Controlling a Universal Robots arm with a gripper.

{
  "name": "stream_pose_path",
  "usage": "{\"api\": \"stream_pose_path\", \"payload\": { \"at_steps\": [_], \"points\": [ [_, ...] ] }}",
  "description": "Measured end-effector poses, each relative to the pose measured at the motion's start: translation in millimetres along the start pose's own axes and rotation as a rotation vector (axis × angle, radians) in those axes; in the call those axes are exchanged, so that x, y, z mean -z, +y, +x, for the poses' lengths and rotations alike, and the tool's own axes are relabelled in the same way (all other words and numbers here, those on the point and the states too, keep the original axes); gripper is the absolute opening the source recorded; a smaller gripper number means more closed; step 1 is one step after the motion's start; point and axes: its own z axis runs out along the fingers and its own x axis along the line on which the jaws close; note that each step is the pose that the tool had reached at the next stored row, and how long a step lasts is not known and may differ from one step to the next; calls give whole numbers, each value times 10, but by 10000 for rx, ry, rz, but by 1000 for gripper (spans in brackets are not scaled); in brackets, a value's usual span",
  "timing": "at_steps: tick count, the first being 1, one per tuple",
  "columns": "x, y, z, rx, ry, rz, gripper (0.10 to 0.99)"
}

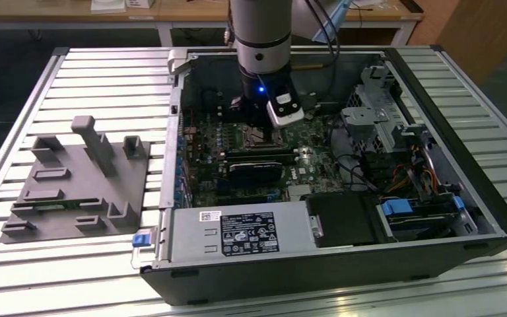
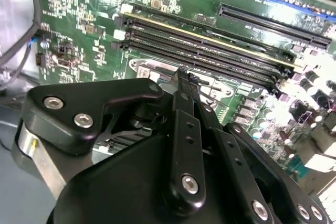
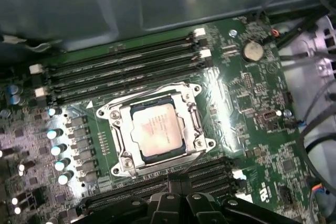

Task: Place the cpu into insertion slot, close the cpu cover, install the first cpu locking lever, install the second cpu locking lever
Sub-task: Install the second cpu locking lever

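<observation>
Jaws together, gripping nothing, gripper [image 2: 181, 77] hovering over motherboard [image 3: 247, 124] just beside insertion slot [image 3: 113, 116]. Cpu [image 3: 157, 129] seated flat in slot, cpu cover [image 3: 191, 121] down around it. Memory sticks [image 3: 126, 66] toward 12 o'clock of socket in first wrist view.
</observation>
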Motion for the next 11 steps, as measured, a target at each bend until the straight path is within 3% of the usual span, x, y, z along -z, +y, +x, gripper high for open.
{"api": "stream_pose_path", "payload": {
  "at_steps": [5,11],
  "points": [
    [-33,-18,9,438,50,-44,106],
    [-90,-65,87,712,70,-75,106]
  ]
}}
